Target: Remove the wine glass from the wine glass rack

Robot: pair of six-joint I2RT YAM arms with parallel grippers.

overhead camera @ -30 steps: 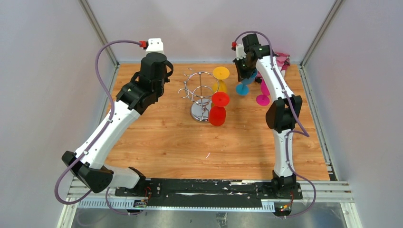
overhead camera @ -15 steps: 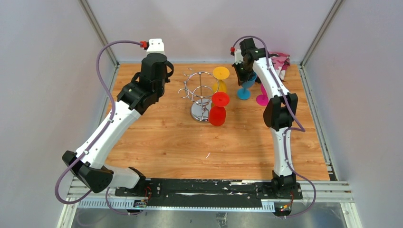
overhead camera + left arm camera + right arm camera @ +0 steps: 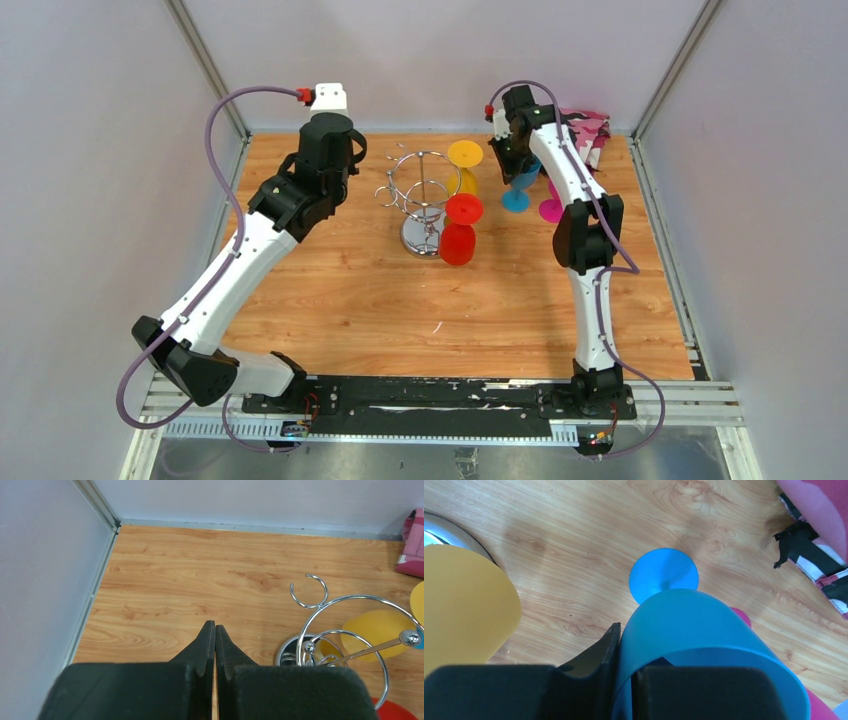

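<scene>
The chrome wine glass rack point(image 3: 424, 197) stands mid-table at the back; its ring and hooks also show in the left wrist view point(image 3: 309, 646). A yellow glass point(image 3: 465, 156) and a red glass point(image 3: 460, 226) hang from it upside down. My right gripper point(image 3: 512, 160) is just opening at the rim of a blue glass point(image 3: 689, 625), one finger outside the bowl and one inside. The blue glass is upright, and its foot point(image 3: 664, 575) is at the wood. My left gripper point(image 3: 215, 626) is shut and empty, just left of the rack.
A pink glass point(image 3: 551, 207) stands right beside the blue one. A pink cloth point(image 3: 590, 125) lies in the back right corner. Grey walls and metal rails close in the table's back and sides.
My right arm has lowered the blue glass from a tilted, raised pose to upright beside the pink glass. The left arm has barely moved.
</scene>
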